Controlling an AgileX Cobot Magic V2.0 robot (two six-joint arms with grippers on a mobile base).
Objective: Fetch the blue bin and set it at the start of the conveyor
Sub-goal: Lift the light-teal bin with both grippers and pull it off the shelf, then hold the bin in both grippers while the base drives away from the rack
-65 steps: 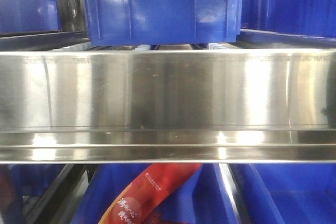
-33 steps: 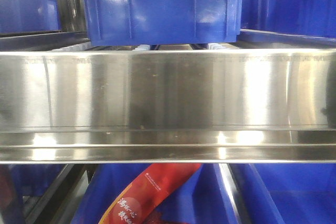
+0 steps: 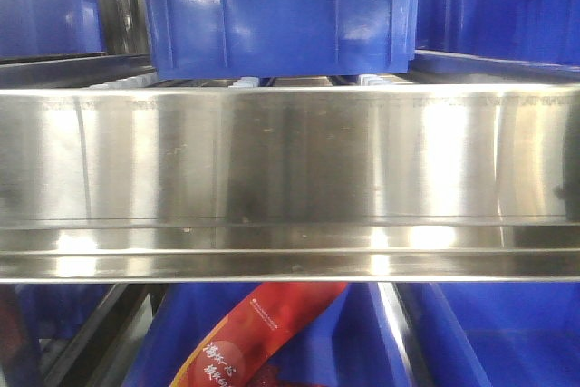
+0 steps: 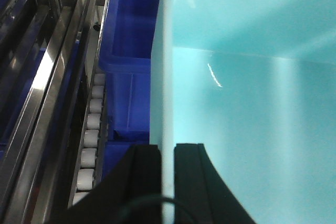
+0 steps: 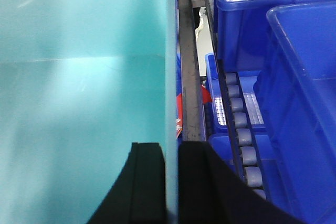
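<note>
Left gripper [image 4: 168, 149] clamps one side wall of the bin [image 4: 252, 108], right gripper [image 5: 172, 148] the opposite wall, jaws narrow on thin plastic. So the bin spans between the arms, rollers [image 4: 89, 140] outside either wall. Neither arm is nearer, and both should move together.

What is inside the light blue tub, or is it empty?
Empty, as far as shows. Of the light blue bin, both wrist views see only the bare, smooth inside; the rest lies out of frame.
</note>
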